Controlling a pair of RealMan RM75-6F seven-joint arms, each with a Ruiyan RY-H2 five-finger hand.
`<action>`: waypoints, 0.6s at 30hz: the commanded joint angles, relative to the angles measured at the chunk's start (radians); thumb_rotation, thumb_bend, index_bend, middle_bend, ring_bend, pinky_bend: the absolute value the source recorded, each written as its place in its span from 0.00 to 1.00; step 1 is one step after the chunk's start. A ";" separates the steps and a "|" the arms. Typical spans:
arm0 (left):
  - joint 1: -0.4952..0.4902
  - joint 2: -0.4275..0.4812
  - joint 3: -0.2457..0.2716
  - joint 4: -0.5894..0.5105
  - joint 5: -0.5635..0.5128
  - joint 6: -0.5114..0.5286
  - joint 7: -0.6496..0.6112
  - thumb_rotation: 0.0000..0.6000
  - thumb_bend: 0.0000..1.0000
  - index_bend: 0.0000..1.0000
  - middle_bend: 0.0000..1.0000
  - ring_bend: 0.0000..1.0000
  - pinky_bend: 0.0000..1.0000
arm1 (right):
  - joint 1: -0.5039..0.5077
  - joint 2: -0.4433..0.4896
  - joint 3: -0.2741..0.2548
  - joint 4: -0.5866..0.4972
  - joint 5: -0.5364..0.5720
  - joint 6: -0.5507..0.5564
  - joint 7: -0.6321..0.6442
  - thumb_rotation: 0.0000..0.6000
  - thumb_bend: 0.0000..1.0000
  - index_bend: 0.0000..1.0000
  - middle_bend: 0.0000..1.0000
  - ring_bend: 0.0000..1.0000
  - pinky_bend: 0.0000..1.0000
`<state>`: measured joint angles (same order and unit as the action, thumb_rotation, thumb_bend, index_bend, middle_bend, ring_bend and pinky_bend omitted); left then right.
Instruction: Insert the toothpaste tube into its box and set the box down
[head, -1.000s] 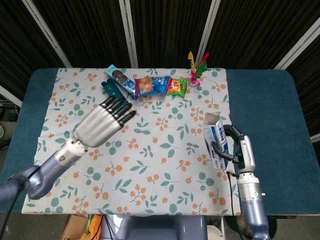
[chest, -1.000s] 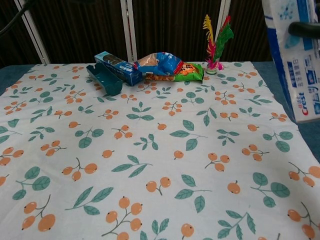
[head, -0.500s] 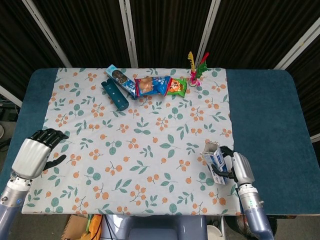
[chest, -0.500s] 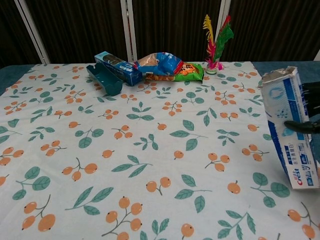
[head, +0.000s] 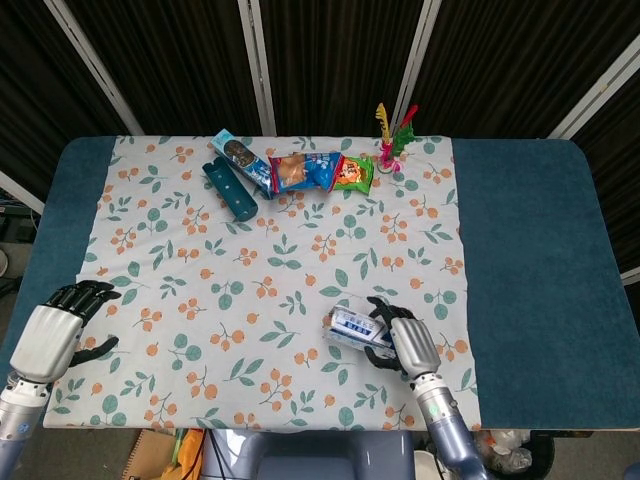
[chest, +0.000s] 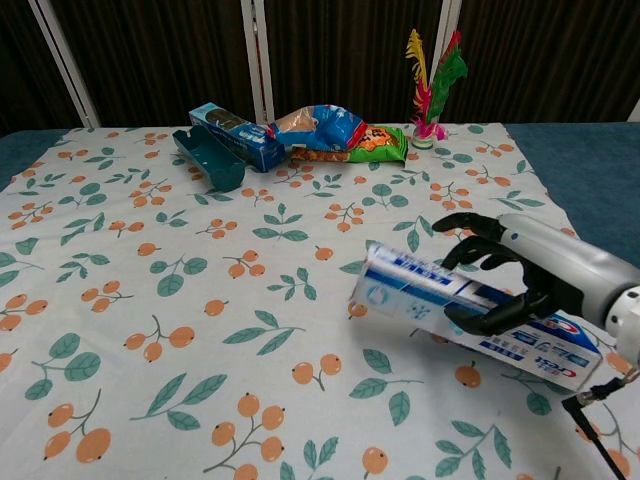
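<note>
Swung inward from the cloth's edge, the right hand (chest: 520, 275) clasps the toothpaste box (chest: 470, 312) lengthwise, near-level above the tabletop (head: 520, 250), while the empty left hand (head: 55, 330) idles far off.

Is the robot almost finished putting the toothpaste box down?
Nearly. No loose tube shows, so it seems already inside the toothpaste box. The right hand grips the box, now lying lengthwise low over the flowery tablecloth. Whether it touches the cloth is unclear. Left: letting go. The left hand is empty by the table edge.
</note>
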<state>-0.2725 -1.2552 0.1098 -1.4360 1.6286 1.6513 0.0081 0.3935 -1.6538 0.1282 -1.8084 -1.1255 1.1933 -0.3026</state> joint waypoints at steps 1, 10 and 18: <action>0.008 0.009 -0.005 -0.017 -0.010 -0.026 -0.002 1.00 0.00 0.25 0.21 0.19 0.25 | 0.020 0.010 -0.003 -0.026 0.014 -0.006 -0.060 1.00 0.34 0.00 0.07 0.00 0.03; 0.029 0.029 -0.030 -0.061 -0.048 -0.069 -0.008 1.00 0.00 0.22 0.19 0.18 0.23 | -0.012 0.177 -0.028 -0.092 -0.006 0.021 -0.070 1.00 0.33 0.00 0.04 0.00 0.01; 0.052 0.097 -0.050 -0.206 -0.160 -0.155 0.016 1.00 0.00 0.15 0.08 0.07 0.11 | -0.144 0.483 -0.165 -0.068 -0.201 0.160 -0.042 1.00 0.33 0.00 0.04 0.00 0.00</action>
<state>-0.2297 -1.1809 0.0675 -1.6053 1.4967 1.5181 0.0092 0.3104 -1.2574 0.0213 -1.8932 -1.2421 1.2855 -0.3671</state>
